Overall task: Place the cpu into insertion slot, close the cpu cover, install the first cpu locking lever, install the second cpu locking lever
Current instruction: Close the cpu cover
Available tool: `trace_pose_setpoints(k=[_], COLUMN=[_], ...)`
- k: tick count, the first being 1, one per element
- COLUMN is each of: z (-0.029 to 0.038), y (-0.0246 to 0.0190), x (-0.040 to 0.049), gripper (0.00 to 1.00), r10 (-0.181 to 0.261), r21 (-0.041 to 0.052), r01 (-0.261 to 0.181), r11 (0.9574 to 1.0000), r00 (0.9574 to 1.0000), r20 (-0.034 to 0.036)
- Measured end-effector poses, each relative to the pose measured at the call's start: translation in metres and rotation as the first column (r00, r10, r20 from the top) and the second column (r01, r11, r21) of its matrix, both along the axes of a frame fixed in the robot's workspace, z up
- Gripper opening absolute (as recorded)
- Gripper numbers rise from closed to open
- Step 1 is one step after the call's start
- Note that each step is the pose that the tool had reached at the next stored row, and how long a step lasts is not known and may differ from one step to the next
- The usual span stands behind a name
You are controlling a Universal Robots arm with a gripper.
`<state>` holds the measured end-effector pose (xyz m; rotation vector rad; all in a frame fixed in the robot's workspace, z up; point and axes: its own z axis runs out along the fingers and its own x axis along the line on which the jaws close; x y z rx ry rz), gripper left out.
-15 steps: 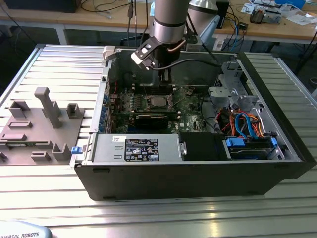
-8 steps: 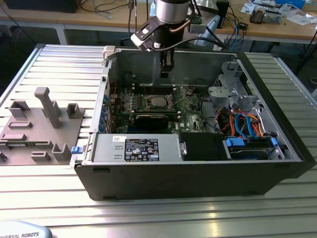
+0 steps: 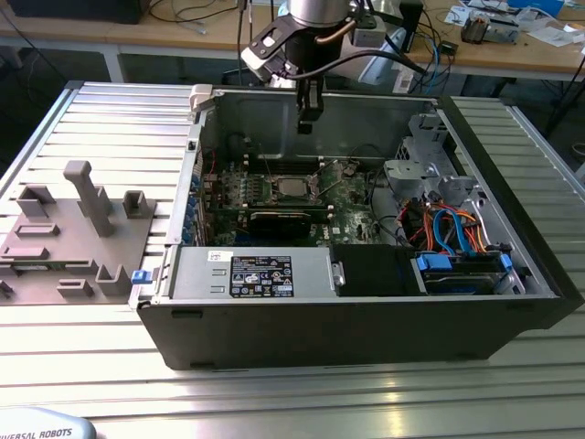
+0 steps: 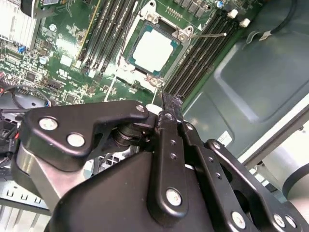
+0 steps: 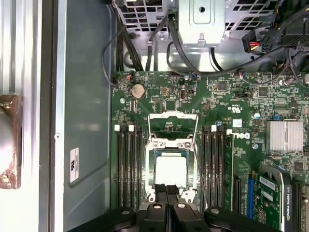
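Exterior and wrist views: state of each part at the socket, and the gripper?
Silvery square cpu: seated in the insertion slot, metal face up.
Silvery metal cpu cover: swung open, not over the chip.
Thin wire locking lever: released, sticking out sideways from the socket.
Black gripper: shut, holding nothing, raised above the green board by the socket.
Dark computer case: side open, lying flat.

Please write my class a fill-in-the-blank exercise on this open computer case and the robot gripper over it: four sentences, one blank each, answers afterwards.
1. The chip lies in the socket with its ___ face up.
2. The gripper is ___, with nothing between its tips.
3. The circuit board is coloured ___.
4. The metal cover is swung ___, not down over the chip.

Missing words: silvery; shut; green; open.
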<state>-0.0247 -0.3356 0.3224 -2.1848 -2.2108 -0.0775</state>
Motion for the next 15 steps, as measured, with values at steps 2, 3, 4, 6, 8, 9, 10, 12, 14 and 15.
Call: trace_pose_setpoints(k=[2, 3, 4, 6, 8, 9, 10, 12, 14, 15], z=[0.0000, -0.0016, -0.0033, -0.0081, -0.0122, -0.0152, -0.0192, -0.0248, -0.0321, -0.0339], y=[0.0000, 0.0000, 0.0000, 0.0000, 0.0000, 0.0000, 0.0000, 0.0000, 0.0000, 0.0000], x=[0.0010, 0.0059, 0.0118, 0.0278, 0.0390, 0.0470, 0.0572, 0.0715, 0.0897, 0.0941], gripper=[0.11, 0.11, 0.11, 0.11, 0.11, 0.11, 0.11, 0.11, 0.11, 0.11], r10=[0.000, 0.000, 0.000, 0.000, 0.000, 0.000, 0.000, 0.000, 0.000, 0.000], r21=[-0.0002, -0.0001, -0.0001, -0.0001, 0.0001, 0.0000, 0.0000, -0.0001, -0.0001, 0.0000], r01=[0.000, 0.000, 0.000, 0.000, 0.000, 0.000, 0.000, 0.000, 0.000, 0.000], r11=[1.0000, 1.0000, 1.0000, 1.0000, 1.0000, 1.0000, 1.0000, 1.0000, 1.0000, 1.0000], r00=[1.0000, 1.0000, 1.0000, 0.9998, 0.9997, 0.9997, 0.9996, 0.9995, 0.9993, 0.9993], r20=[-0.0005, -0.0036, -0.0073, -0.0180, -0.0230, -0.0258, -0.0290, -0.0330, -0.0369, -0.0375])
